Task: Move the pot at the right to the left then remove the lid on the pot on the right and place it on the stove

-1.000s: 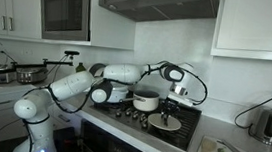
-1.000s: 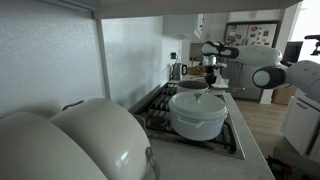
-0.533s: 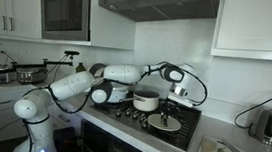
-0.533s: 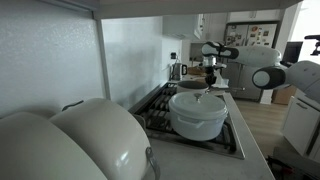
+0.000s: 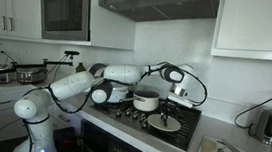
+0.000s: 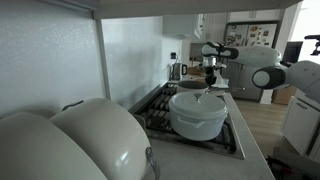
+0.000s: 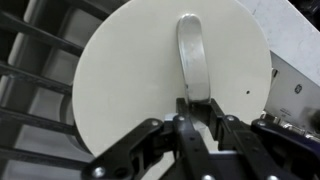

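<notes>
We see the white robot arm (image 5: 75,85) reaching from beside the worktop out over the stove (image 5: 190,122), a black gas cooktop whose dark grates (image 7: 30,60) show as parallel bars in the wrist view. In an exterior view a large white lidded pot (image 6: 205,115) fills the near end of the stove (image 6: 160,105), with the arm (image 6: 265,75) beyond it. The pot (image 5: 145,102), small, low and cream-white, stands uncovered on the stove toward the back. The lid (image 5: 168,122) is just beside it, nearer the front edge and tilted a little over a burner; we cannot tell whether it rests fully on the grate or hangs just above it. In the wrist view the lid (image 7: 140,80) is a pale round disc that takes up most of the picture, with a long, narrow raised handle (image 7: 192,55) across its middle. The hand (image 7: 197,103) points straight down over the lid (image 5: 172,112), its two dark fingers (image 7: 216,112) pressed against either side of the near end of that handle, clamped on it.
</notes>
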You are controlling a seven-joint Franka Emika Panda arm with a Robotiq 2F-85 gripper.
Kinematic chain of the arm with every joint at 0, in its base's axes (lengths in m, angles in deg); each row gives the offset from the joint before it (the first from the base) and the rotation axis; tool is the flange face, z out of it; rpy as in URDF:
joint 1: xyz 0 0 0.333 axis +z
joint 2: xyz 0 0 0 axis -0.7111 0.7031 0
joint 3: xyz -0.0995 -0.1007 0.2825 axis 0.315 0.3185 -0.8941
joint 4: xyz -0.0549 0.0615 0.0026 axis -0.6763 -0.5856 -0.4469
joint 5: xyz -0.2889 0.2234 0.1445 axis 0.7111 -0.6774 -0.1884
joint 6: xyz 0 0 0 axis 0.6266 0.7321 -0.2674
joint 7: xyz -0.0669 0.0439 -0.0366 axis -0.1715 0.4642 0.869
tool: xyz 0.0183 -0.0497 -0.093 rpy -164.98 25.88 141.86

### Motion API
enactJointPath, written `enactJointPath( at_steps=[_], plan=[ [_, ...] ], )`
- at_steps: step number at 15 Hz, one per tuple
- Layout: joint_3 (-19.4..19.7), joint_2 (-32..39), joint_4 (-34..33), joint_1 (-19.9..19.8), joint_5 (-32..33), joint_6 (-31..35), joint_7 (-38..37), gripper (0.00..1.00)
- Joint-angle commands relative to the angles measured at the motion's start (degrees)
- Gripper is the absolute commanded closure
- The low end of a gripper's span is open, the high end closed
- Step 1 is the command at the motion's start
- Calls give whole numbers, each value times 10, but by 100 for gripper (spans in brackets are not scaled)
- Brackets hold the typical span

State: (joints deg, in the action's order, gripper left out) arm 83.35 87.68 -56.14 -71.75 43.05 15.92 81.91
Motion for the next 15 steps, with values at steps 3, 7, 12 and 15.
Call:
enactJointPath(
  at_steps=[3,7,12,15],
  plan=[
    [-4,-25,23,1,-5,1,-7,94],
    [-4,-25,23,2,-5,1,-8,94],
    [-3,-25,25,3,-5,-6,-11,94],
    [-3,-24,24,3,-5,-7,-11,73]
  ],
)
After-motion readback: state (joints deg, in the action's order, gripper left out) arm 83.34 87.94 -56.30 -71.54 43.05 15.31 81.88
